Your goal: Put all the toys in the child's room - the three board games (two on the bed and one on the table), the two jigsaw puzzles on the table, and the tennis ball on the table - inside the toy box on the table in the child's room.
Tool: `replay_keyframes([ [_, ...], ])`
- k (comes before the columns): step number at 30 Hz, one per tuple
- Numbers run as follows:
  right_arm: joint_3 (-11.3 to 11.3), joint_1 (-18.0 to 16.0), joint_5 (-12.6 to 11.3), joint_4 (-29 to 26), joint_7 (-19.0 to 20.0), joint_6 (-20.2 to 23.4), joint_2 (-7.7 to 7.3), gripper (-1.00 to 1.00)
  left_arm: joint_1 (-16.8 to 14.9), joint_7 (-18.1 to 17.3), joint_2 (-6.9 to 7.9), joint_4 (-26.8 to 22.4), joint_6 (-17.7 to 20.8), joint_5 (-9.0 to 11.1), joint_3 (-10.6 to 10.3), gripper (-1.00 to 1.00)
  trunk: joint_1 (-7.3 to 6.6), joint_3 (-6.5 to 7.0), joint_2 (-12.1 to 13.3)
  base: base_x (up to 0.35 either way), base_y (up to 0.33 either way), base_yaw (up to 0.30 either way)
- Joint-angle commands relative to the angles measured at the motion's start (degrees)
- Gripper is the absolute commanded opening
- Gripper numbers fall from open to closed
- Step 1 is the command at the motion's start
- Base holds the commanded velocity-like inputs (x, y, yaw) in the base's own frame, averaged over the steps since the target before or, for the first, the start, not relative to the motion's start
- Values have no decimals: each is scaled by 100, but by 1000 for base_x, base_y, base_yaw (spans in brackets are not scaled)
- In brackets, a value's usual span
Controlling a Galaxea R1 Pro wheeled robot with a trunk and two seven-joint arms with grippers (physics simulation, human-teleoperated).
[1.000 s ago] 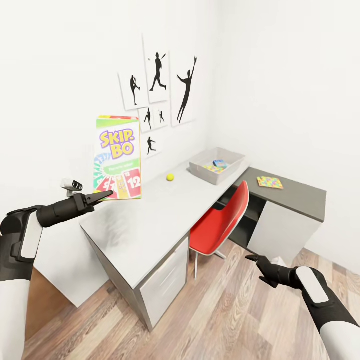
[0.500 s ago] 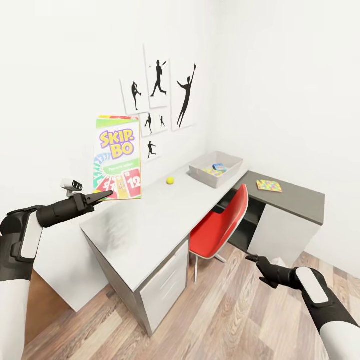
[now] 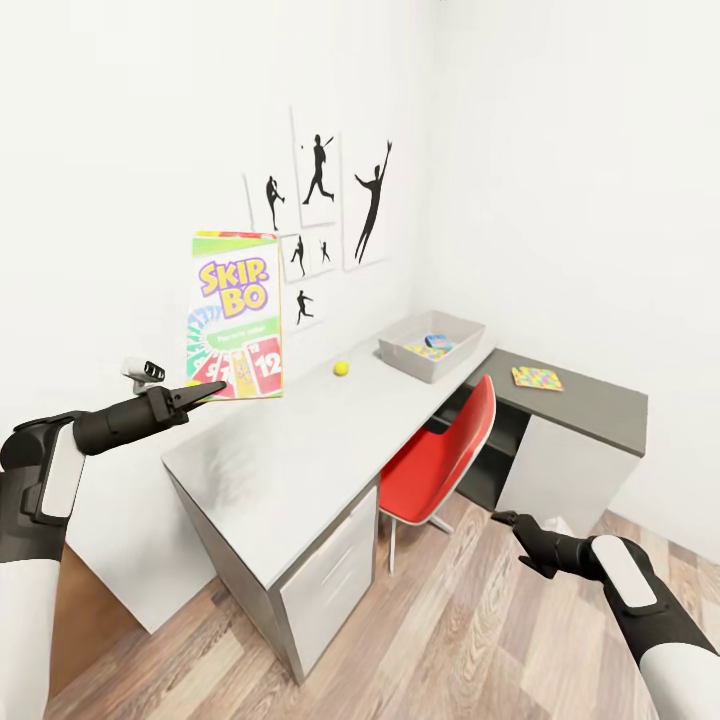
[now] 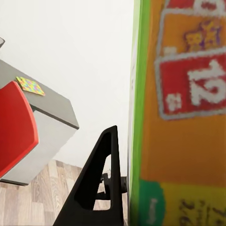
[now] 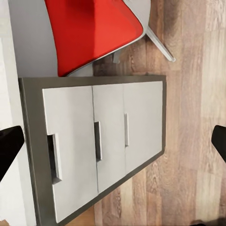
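At the left hand (image 3: pixel 205 390), the fingers are clamped on the lower edge of the Skip-Bo board game (image 3: pixel 236 315). Box is held upright, printed face toward the head camera, raised above the near end of the worktop (image 3: pixel 300 440) and touching nothing else. The left wrist view confirms the grip: one dark finger (image 4: pixel 96 183) lies flat against the box's green side (image 4: pixel 179 113). Judgement: carrying it high and on edge keeps it off the worktop during the approach, and it will need tilting flat before release.

Right hand (image 3: pixel 510 522) hangs low over the wooden floor (image 3: pixel 450 640), beside the red chair (image 3: pixel 440 455), carrying nothing. In the right wrist view its two fingertips sit at opposite edges of the picture, so the fingers stand wide apart, over the drawer unit (image 5: pixel 103 155). Judgement: parked clear, ready for a later pick.

Outward along the worktop: tennis ball (image 3: pixel 341 368) sits alone midway, well apart from the held box. Beyond it, at the far corner by the wall, is the toy box (image 3: pixel 432 345), open-topped. Inside: a small blue board game (image 3: pixel 438 343) and a patch of bright multicolour beside it, likely a jigsaw puzzle; too small to be sure. Another jigsaw puzzle (image 3: pixel 537 378) lies flat on the lower dark section, outside the bin.

Judgement on progress: partly filled; Skip-Bo in transit, ball and outer puzzle not yet in. Silhouette posters (image 3: pixel 320 200) on the wall, irrelevant.
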Motion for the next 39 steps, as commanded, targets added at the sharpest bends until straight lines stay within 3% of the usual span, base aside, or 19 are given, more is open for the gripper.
replay_keyframes([
  [1,-8,-5,-60,-7,-60,23,2,100,-5,-10,1,1,39,8,1,-100,4,-3,-12,0,0,0],
  [19,-13,-4,-51,75,-60,-35,-6,100,-5,-10,1,1,39,16,1,-100,4,165,-12,0,-110,0],
  [23,-11,-4,-44,262,-60,-297,-6,100,-5,-10,1,1,39,15,1,-100,4,201,-12,0,-6,0],
  [39,-17,-5,-74,325,-51,-356,1,100,-2,-10,1,1,39,17,-4,-100,4,214,-12,0,-3,0],
])
